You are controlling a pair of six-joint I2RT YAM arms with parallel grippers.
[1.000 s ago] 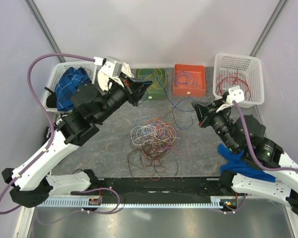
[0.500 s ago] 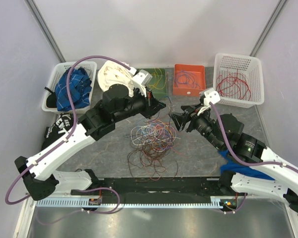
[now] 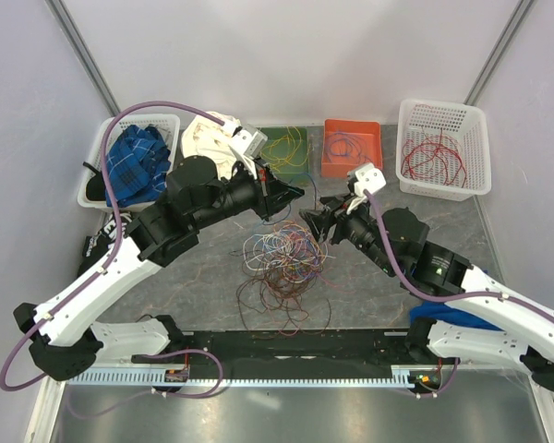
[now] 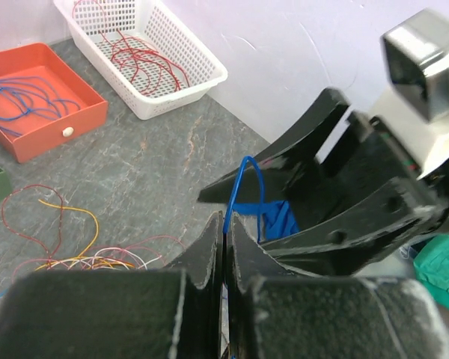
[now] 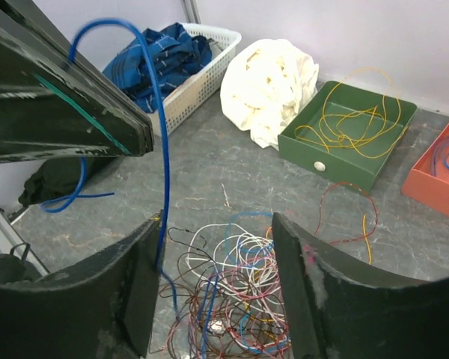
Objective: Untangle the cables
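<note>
L gripper (image 4: 224,224) is pinched together on one blue cable (image 5: 163,149), which arches up out of its tips in a thin, springy loop. R gripper (image 5: 215,221) faces it tip to tip w/ fingers (image 5: 127,299) spread, and the blue strand runs down just inside the finger on the left of the R wrist view, not nipped. The rest of the cables (image 3: 282,254) lie as a loose multi-colour tangle on the worktop (image 3: 208,277), below & just ahead of both grippers, and the blue strand drops toward it. Handling, as I judge it: v. light and limp but w/ some spring, so loops hold shape & snag on neighbours. The insulation looks thin & prob. slick, so it could slide out of a shallow pinch and needs a full close across the strand, approx mid-pad. Best hold for R looks like the free run betw. L's tips & the pile, close to L gripper, not down in the knot where several strands would get caught at once. Pull slow: a fast tug prob. drags the whole heap along.
</note>
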